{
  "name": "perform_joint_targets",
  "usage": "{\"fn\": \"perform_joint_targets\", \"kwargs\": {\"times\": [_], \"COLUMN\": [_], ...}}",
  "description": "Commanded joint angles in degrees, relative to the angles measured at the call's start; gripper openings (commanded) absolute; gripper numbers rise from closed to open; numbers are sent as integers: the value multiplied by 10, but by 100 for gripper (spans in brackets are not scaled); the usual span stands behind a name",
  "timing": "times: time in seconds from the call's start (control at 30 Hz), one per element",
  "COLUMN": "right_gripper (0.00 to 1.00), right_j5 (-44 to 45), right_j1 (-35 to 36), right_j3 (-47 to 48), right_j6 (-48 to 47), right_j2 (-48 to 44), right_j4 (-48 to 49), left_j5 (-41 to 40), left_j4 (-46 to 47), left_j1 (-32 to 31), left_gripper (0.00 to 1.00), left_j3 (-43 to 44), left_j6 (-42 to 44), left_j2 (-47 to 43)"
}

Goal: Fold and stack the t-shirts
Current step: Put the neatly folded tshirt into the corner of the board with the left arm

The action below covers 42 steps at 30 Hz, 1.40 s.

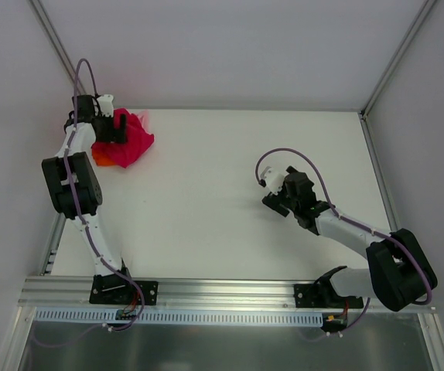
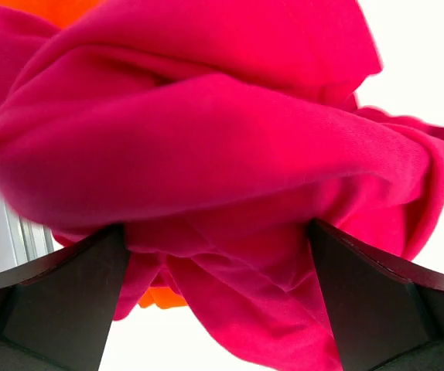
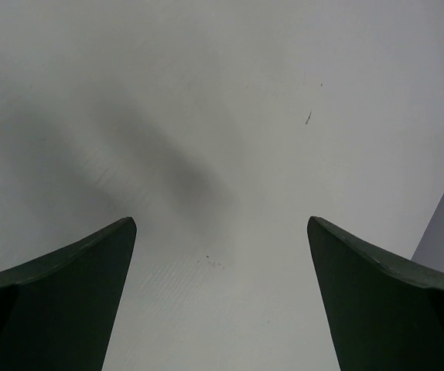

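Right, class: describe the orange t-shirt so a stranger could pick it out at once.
Go to the far left corner of the white table, where a heap of cloth lies. The orange t-shirt peeks out at the heap's near-left edge. Its orange colour separates it from the larger crimson-red t-shirt bunched against it.

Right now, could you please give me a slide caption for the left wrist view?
Open left gripper around a fold of the crumpled red shirt, an orange shirt peeking out behind.
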Motion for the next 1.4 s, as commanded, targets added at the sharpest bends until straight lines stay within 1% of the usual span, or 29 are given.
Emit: {"fn": "perform_joint_targets", "kwargs": {"times": [0.0, 0.03, 0.07, 0.13, 0.17, 0.2, 0.23, 0.3, 0.33, 0.4, 0.43, 0.47, 0.5, 0.53, 0.57, 0.63, 0.8, 0.93, 1.0, 1.13, 1.2, 1.37], "right_gripper": [100, 100, 100, 100, 100, 100, 100, 100, 100, 99, 100, 100, 100, 100, 100, 100, 100, 100, 100, 100, 100, 100], "right_j5": [-8, -8, -8, -9, -9, -9, -9, -9, -11, -12, -11, -11, -11, -10, -9, -10, -14, -14, -14, -14, -16, -16], "right_j1": [4, 4, 4, 4, 4, 4, 4, 4, 4, 4, 4, 4, 4, 4, 4, 4, 4, 4, 4, 4, 4, 4], "right_j3": [3, 1, 0, 1, 2, 2, 2, 1, 0, 1, 1, 1, 1, 1, 1, 2, 3, 2, 2, 2, 3, 3], "right_j6": [-1, -1, 0, -1, 0, -1, 1, 0, 1, 2, 2, 1, 2, 2, 1, 3, 2, 2, 2, 1, 0, 1], "right_j2": [-7, -7, -5, -2, -1, 2, 2, 0, -1, -1, -1, 0, 1, 1, 0, -1, 2, 1, 1, 4, 9, 15], "right_j4": [9, 9, 10, 10, 11, 11, 11, 12, 13, 12, 14, 15, 15, 16, 17, 17, 17, 15, 15, 17, 16, 16], "left_j5": [-13, -7, 1, 27, 53, 63, 73, 103, 130, 158, 176, 217, 237, 259, 276, 275, 279, 294, 299, 273, 275, 244], "left_j4": [-6, 39, 58, 87, 87, 90, 95, 117, 126, 122, 117, 112, 102, 84, 79, 69, 19, 24, 3, -16, -20, -9], "left_j1": [-7, -7, -8, -8, -9, -9, -10, -9, -12, -14, -16, -21, -24, -30, -49, -75, -162, -189, -208, -247, -262, -307], "left_gripper": [99, 99, 99, 99, 99, 99, 99, 99, 99, 99, 99, 99, 99, 99, 99, 99, 99, 99, 99, 99, 99, 99], "left_j3": [-16, -40, -84, -117, -136, -145, -169, -193, -216, -232, -250, -260, -269, -286, -299, -331, -368, -384, -381, -378, -380, -385], "left_j6": [7, 6, -1, -8, -13, -19, -29, -37, -40, -41, -43, -40, -38, -30, -29, -13, 28, 28, 49, 72, 79, 84], "left_j2": [-26, -44, -89, -132, -173, -196, -243, -291, -337, -382, -424, -443, -461, -491, -503, -533, -548, -536, -510, -456, -424, -368]}}
